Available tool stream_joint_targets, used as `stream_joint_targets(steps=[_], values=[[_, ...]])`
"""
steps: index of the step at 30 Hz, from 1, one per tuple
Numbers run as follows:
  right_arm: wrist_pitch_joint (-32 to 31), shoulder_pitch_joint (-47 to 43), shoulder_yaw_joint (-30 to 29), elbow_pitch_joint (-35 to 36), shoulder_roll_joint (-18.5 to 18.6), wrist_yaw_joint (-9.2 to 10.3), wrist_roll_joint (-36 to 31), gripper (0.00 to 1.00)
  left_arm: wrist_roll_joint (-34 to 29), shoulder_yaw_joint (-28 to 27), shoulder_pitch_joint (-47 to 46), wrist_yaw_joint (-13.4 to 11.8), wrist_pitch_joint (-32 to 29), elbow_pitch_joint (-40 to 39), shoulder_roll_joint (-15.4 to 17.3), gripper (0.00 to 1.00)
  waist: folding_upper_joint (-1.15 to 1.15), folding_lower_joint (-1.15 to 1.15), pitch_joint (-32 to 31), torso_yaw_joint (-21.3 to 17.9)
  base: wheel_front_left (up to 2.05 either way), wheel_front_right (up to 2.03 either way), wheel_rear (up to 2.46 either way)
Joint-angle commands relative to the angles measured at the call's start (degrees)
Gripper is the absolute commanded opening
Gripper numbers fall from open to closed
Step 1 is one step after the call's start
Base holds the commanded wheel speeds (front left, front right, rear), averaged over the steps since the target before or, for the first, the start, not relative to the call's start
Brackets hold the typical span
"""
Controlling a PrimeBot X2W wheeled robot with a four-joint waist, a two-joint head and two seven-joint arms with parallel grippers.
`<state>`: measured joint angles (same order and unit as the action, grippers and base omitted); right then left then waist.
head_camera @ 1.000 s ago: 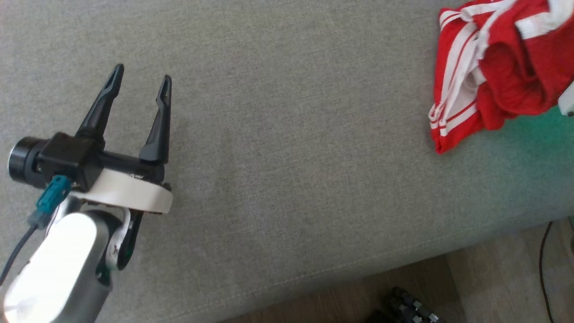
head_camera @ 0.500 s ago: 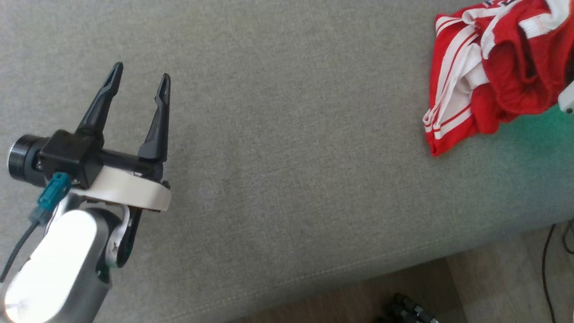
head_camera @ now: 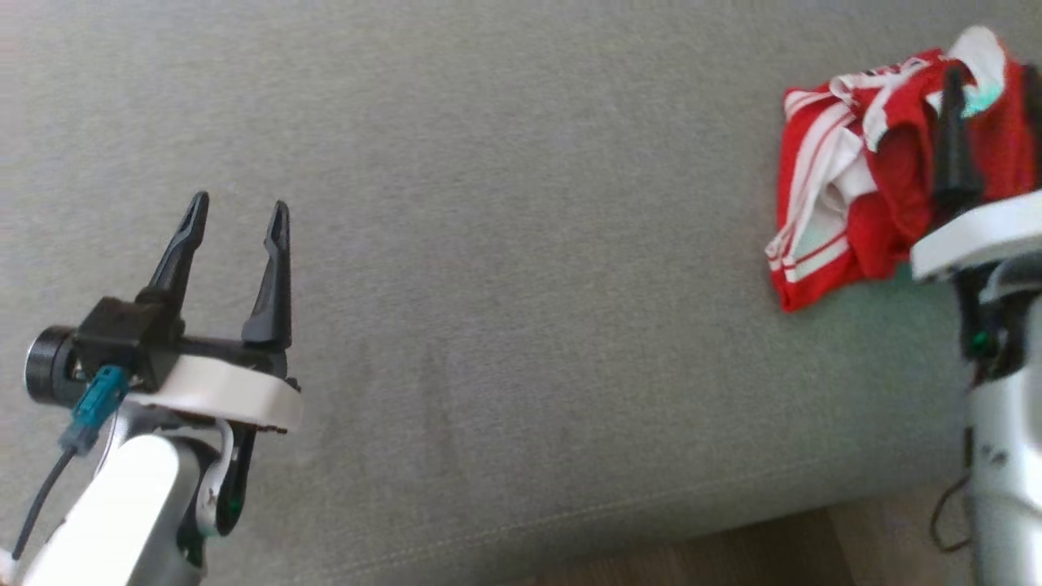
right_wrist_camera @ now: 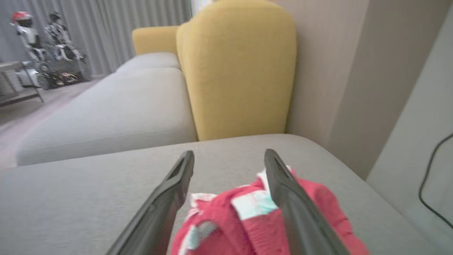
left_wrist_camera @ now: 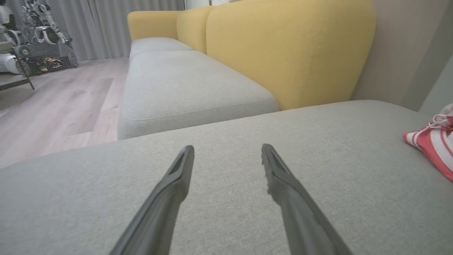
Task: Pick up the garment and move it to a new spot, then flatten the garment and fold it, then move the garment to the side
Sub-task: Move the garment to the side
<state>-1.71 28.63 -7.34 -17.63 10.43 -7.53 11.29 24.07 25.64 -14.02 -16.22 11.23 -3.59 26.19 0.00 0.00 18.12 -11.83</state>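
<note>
Jaws of right gripper (right_wrist_camera: 229,156): spread wide, gripping nothing; garment (right_wrist_camera: 219,212) bunched between and beneath the two fingers (right_wrist_camera: 283,184), seemingly brushing the right-hand one.
Jaws of left gripper (head_camera: 239,207): spread wide too, empty, hovering over bare cushion; garment well off to their right.
Sofa cushion (head_camera: 521,244): broad grey expanse ahead of and below both pairs of jaws; ample room between the pairs for spreading cloth.
Garment, state: red with white stripes, crumpled in a heap, neither flat nor folded; fits a heap awaiting pickup or one just set down at a new spot.
Largest risk: probably closing on the top ridge alone; would leave most of the cloth dragging or slipping out mid-lift.
Next risk: snagging a fingertip inside a hem or opening; could haul the heap along on withdrawal.
Smaller risk: nudging the heap outward past the right-hand finger, toward the cushion's rounded edge; might tip it off.
Smallest risk: catching the dark cable (right_wrist_camera: 424,191) far beyond the right-hand finger; unlikely, well apart.
</note>
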Motion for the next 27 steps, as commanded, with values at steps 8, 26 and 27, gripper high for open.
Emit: stream_joint_targets(steps=[8,26,27], values=[[1.0,-9.8,4.3,14.9,-5.8,0.04,-3.5,1.0,1.8,-4.3,2.0,-2.0,1.2,-1.9,1.2,1.0,0.0,0.0,-4.6,7.4,0.0,0.0,0.0],[-1.3,-23.6,8.3,20.0,-7.5,0.04,-1.6,1.0,3.4,-2.8,10.9,-3.0,1.5,-0.9,1.4,1.0,0.0,0.0,-15.2,12.4,0.0,0.0,0.0],[-1.4,-24.1,8.4,20.1,-7.5,0.04,-1.4,1.0,3.4,-2.8,11.3,-3.1,1.5,-0.9,1.4,1.0,0.0,0.0,-15.7,12.3,0.0,0.0,0.0]])
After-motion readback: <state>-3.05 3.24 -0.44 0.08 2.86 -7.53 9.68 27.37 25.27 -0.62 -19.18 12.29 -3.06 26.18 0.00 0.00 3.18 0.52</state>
